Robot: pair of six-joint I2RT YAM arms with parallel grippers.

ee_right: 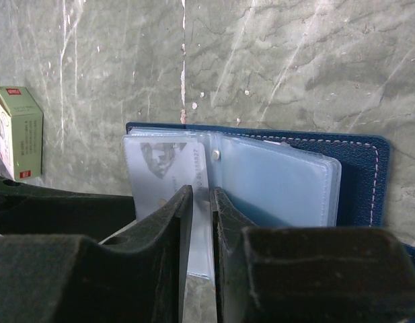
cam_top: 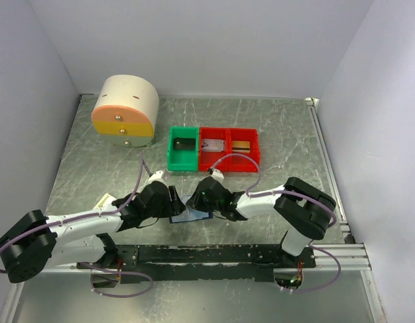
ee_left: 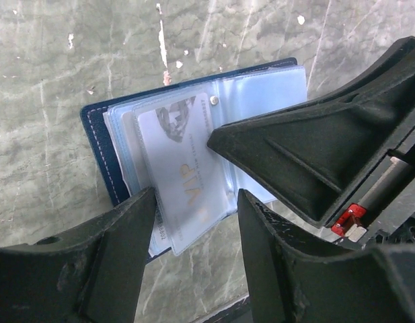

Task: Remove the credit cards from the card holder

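Looking down from above, the left arm (cam_top: 79, 225) and right arm (cam_top: 261, 200) meet nose to nose. Between them the card holder (cam_top: 190, 215) lies open and flat on the counter (cam_top: 281, 128). The bins (cam_top: 227, 130) sit well behind it, and a cream box (cam_top: 103, 200) lies off to the left.

The left wrist camera shows the holder's navy cover down on the counter with its clear sleeves fanned upward. A pale credit card (ee_left: 183, 182) marked VIP sits inside its clear sleeve. Its lower end lies in the gap between the left fingers (ee_left: 113, 262). The left jaws are spread, one finger to each side of the card and neither visibly pressing on it. The tip of the right jaws bears down on the sleeves just beside the small stud.

In the right wrist camera the right fingers (ee_right: 163, 249) are drawn almost together with a sliver of pale plastic between them. They look clamped on a sleeve leaf near the holder's spine, though it might be a card edge, I cannot say which. The card shows in the sleeves just left of them.

I would say the step is drawing that card out. To do it well, the left jaws should close on the end of the card alone, clear of the sleeve. They should then pull straight along the sleeve's mouth while the right jaws pin the holder, or the whole holder will slide along with the card.
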